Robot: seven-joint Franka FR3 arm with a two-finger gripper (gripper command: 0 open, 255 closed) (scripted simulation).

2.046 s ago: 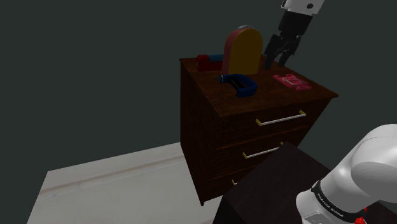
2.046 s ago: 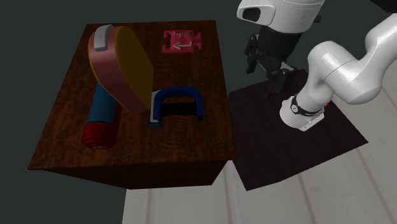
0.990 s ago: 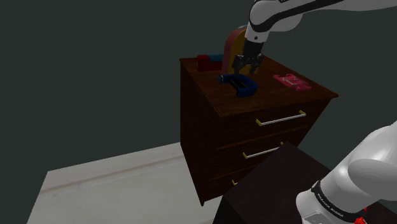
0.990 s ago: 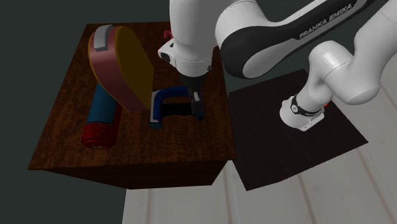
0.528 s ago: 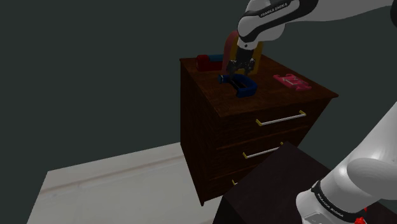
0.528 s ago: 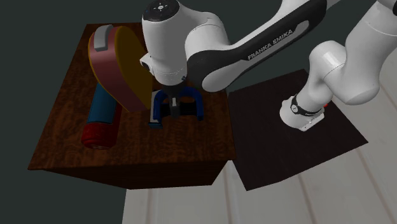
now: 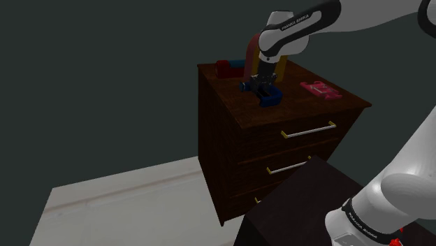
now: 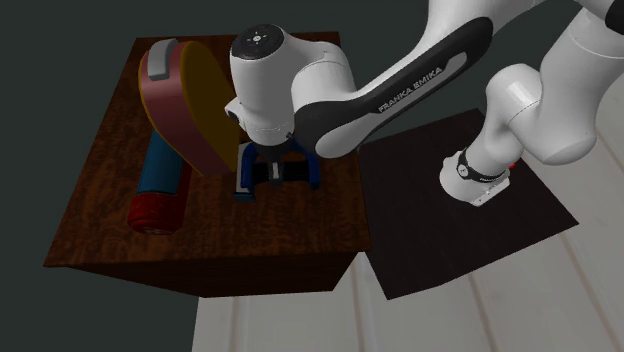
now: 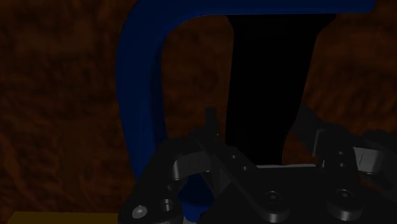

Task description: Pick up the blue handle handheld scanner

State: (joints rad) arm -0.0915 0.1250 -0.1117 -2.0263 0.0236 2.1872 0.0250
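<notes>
End effector has dropped onto the blue-handled scanner on the dresser, mid-frame in shoulder view. Fingers spread, straddling its black body, nothing gripped. Closing looks next.

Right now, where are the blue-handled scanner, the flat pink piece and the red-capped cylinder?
blue-handled scanner (image 9: 140, 95): wrist view, handle's curve.
flat pink piece (image 7: 320, 89): shoulder view, its middle.
red-capped cylinder (image 8: 160, 172): second exterior view, blue body.

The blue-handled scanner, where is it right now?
The scanner lies on the dark dresser top, toward the second exterior view's right, beside the big pink-and-orange rounded thing, with the claw right over it.
</notes>
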